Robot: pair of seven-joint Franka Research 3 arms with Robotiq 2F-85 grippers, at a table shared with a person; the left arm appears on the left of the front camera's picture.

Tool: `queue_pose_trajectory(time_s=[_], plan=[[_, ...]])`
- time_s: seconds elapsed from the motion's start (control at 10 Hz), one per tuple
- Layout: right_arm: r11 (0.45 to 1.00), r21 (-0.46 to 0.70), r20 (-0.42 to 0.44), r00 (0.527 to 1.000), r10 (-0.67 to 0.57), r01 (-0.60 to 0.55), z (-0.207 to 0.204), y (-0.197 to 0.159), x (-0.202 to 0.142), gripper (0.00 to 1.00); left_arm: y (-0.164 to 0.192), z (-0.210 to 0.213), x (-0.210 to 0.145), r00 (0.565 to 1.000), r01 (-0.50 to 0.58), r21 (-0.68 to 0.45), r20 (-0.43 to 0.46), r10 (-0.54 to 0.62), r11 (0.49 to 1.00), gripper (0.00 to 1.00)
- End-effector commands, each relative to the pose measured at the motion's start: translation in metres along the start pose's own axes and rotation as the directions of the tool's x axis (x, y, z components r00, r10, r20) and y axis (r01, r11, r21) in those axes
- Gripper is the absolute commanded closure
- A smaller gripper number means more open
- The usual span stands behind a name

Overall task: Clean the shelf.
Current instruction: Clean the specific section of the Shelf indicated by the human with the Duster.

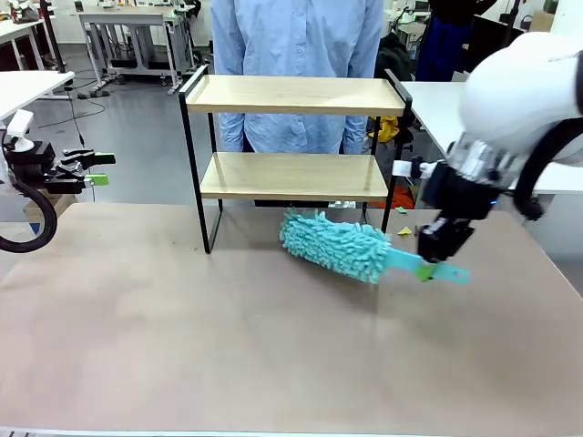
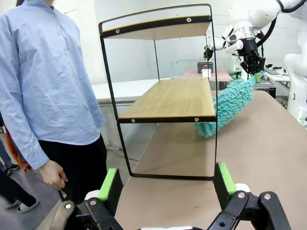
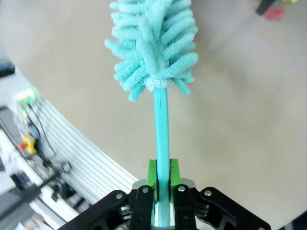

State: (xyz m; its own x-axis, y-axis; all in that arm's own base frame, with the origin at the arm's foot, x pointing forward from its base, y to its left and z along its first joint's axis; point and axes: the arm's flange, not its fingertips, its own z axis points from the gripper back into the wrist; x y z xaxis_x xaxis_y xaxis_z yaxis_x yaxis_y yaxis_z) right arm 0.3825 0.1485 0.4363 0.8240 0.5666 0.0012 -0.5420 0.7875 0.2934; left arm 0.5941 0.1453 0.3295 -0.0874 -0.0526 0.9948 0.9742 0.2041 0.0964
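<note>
The right claw [image 1: 428, 264] is shut tight on the thin handle [image 3: 161, 129] of a fluffy blue-green duster [image 1: 332, 246]. Its green pads [image 3: 151, 172] squeeze the handle from both sides. The fluffy head sticks out from the claw and hangs low over the table [image 1: 228, 346], just in front of the right foot of the shelf [image 1: 296, 96]. I cannot tell if the fluff touches the shelf.

The shelf stands at the far edge of the table, near the middle. A person [image 1: 296, 45] stands right behind it. The left claw [image 1: 96, 168] is wide open and holds nothing. It waits by the left edge of the table, well apart from the shelf.

I think the dusting is well along, because both boards are clear and scraps lie on the table. Next, the right arm should keep the fluffy head low over the table and draw it to the right, away from the shelf. It must take care not to bump the thin black frame.
</note>
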Motion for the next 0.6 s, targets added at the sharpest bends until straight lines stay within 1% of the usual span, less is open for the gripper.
queue_pose_trajectory(time_s=[0.0, 0.1, 0.2, 0.3, 0.4, 0.5], plan=[[0.990, -0.030, -0.062, 0.989, 0.138, -0.140, 0.033, -0.015, -0.029, 0.87, -0.003, -0.001, 0.003, 1.000, 0.001, -0.003, -0.003, -0.001, 1.000, 0.00], [0.981, 0.003, -0.103, 0.976, 0.192, -0.193, 0.048, -0.020, -0.042, 0.87, -0.003, -0.001, 0.003, 1.000, 0.001, -0.003, -0.003, -0.001, 1.000, 0.00], [0.981, 0.018, -0.129, 0.973, 0.193, -0.192, 0.059, -0.027, -0.053, 0.87, -0.003, -0.001, 0.003, 1.000, 0.001, -0.003, -0.003, -0.001, 1.000, 0.00], [0.977, -0.004, -0.167, 0.963, 0.210, -0.214, 0.069, -0.028, -0.070, 0.87, -0.003, -0.001, 0.003, 1.000, 0.001, -0.003, -0.003, -0.001, 1.000, 0.00], [0.962, -0.035, -0.196, 0.946, 0.259, -0.271, 0.078, -0.023, -0.088, 0.87, -0.003, -0.001, 0.003, 1.000, 0.001, -0.003, -0.003, -0.001, 1.000, 0.00], [0.964, -0.047, -0.221, 0.944, 0.244, -0.260, 0.088, -0.015, -0.104, 0.87, -0.003, -0.001, 0.003, 1.000, 0.001, -0.003, -0.003, -0.001, 1.000, 0.00]])
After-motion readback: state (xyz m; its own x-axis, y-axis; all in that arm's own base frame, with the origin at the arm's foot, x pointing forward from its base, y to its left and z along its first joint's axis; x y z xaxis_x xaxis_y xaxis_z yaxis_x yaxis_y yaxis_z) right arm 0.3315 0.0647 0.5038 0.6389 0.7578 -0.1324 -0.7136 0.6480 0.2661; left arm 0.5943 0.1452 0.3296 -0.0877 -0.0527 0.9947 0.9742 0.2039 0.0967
